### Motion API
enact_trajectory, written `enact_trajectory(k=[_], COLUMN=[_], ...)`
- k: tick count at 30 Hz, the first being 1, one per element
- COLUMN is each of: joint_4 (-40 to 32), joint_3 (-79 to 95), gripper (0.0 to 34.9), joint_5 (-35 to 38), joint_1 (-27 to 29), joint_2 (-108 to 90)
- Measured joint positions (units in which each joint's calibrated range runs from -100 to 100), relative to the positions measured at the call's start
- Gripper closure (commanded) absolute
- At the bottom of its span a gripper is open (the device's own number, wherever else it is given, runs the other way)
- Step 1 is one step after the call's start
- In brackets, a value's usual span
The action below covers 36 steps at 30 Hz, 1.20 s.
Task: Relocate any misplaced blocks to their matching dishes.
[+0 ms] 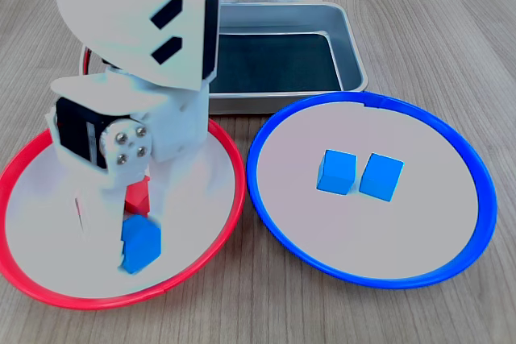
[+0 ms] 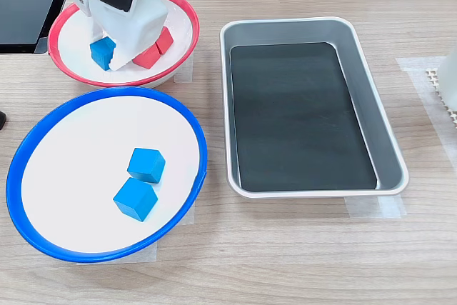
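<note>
The wooden counter (image 2: 300, 262) carries everything, and the largest item on it is the rectangular grey metal tray (image 2: 385, 141), which holds no blocks and looks to play no part in the sorting. Beside it lies the blue-rimmed dish (image 1: 476, 167), with two blue cubes (image 1: 336, 172) resting just beside each other near its middle, already where their colour belongs. The red-rimmed dish (image 1: 230, 159) sits next to it, at the first exterior view's left, and the white arm (image 1: 137, 22) leans down into it from above, its body covering much of the dish floor.

The gripper (image 1: 133, 235) reaches the dish floor at the misplaced blue block (image 1: 140, 246), the one blue cube in the wrong dish. In the first exterior view the white jaws stand on either side of this block and seem to be closed against it, though the arm's glare and bulk make true contact hard to confirm. Red blocks (image 2: 158, 44) lie close behind it, touching or nearly so, which probably explains the steep approach from above: it keeps the jaws clear of the neighbours.

Judging from this, the step in hand is gripping the blue block for transfer to the blue-rimmed dish
</note>
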Motion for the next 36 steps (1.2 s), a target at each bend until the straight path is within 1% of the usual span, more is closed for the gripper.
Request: enact_trajectory(k=[3,4,13,18,23,24,28,31,36], joint_4=[0.0,0.0,-0.98,-0.41,-0.24,-0.08,0.0,-0.16,-2.53], joint_3=[-0.09,-0.09,1.36,4.63,6.62,7.44,9.71,13.07,22.14], gripper=[34.0,34.5,34.6,34.6,34.6,34.6,34.6,34.6,34.6], joint_5=[-0.24,-0.34,-0.29,1.76,6.2,7.96,10.84,13.97,18.27], joint_1=[0.27,0.53,0.71,0.09,-3.72,-5.22,-7.7,-10.71,-16.19], joint_2=[0.0,0.0,-0.6,-4.09,-12.36,-14.92,-18.84,-22.17,-26.17])
